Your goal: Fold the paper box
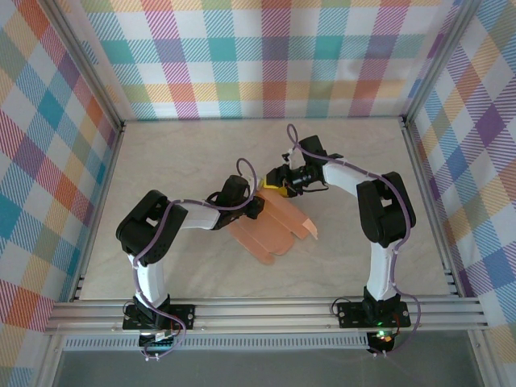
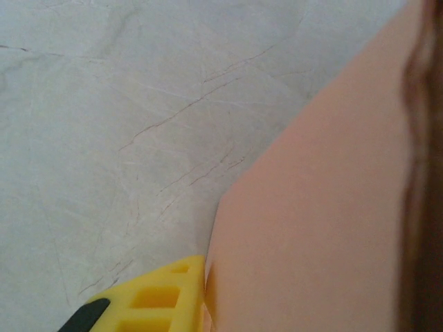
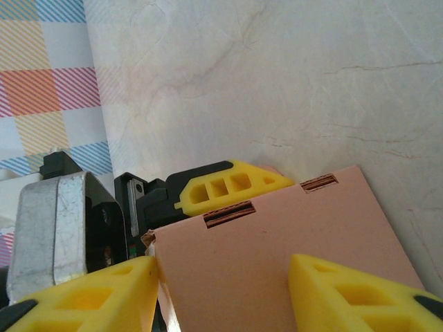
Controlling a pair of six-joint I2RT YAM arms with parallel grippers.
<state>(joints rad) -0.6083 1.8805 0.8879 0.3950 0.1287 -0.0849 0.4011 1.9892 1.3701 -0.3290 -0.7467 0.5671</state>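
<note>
Step in hand, we judge: standing up one slotted panel of the paper box [image 3: 277, 235]. It sits just ahead of the right gripper [image 3: 223, 268], whose jaws are apart. The left gripper [image 1: 256, 206] touches the panel's far side (pinching or not, we cannot tell). Next: crease the fold firmly.

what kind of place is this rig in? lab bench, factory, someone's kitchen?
Most likely a lab data-collection cell, not a home or factory: an aluminium-extrusion frame boxes in the table, plaid printed panels form the walls, and the paper box lies on a marble-look tabletop.
</note>
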